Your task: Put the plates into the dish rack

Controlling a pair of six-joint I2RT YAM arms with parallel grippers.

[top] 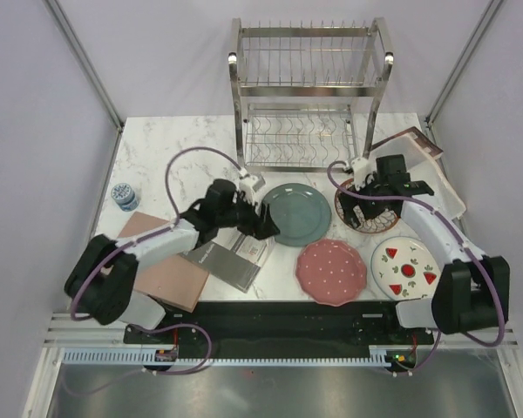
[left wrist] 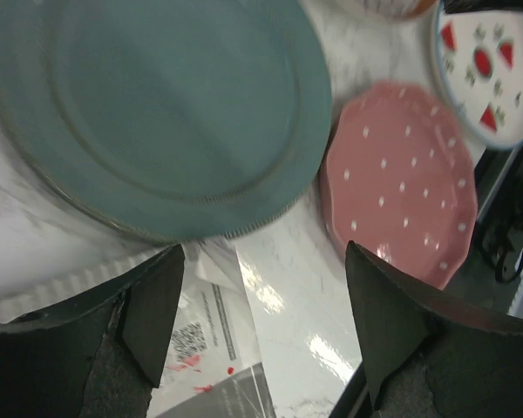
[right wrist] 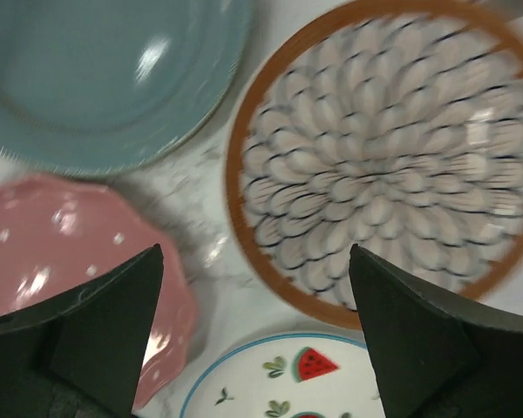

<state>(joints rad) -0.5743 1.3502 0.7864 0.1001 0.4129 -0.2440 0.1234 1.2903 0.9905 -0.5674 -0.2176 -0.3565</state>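
Observation:
Four plates lie flat on the marble table in front of the steel wire dish rack. The grey-green plate is in the middle. My left gripper hangs open at its near-left rim, holding nothing. The pink dotted plate lies nearer the front. My right gripper is open and empty above the near edge of the brown-rimmed petal plate. The white plate with red fruit sits front right.
A flat brown board and a dark grey booklet lie at the front left, under my left arm. A small blue jar stands at the left edge. A white tray sits at the right edge beside the rack.

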